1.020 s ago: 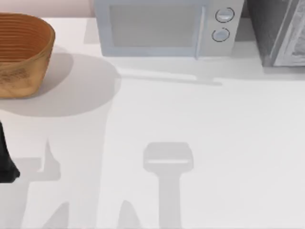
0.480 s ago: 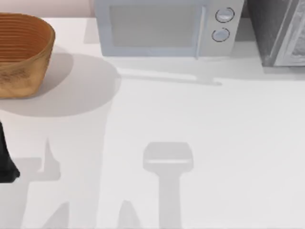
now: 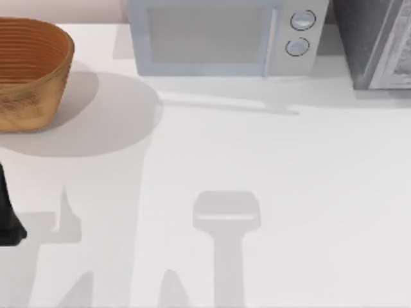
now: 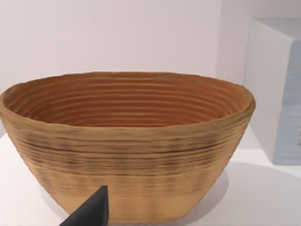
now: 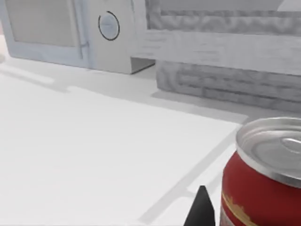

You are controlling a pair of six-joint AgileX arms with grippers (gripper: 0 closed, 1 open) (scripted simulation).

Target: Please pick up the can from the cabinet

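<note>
The can (image 5: 265, 183) is red with a silver lid and stands upright, close to the right wrist camera; its base is out of frame. A dark tip of my right gripper (image 5: 201, 213) rises just beside it, apart from its side. The cabinet (image 5: 225, 56) is a grey textured block behind the can and sits at the table's back right corner (image 3: 376, 45). My left arm (image 3: 6, 218) is parked at the table's left edge, and a dark tip of my left gripper (image 4: 89, 214) points at the wicker basket.
A wicker basket (image 3: 29, 70) stands at the back left, also seen close up as an empty basket (image 4: 127, 141). A white microwave (image 3: 221, 38) stands at the back centre, next to the cabinet (image 5: 70, 30). The white table (image 3: 257, 167) spreads in front.
</note>
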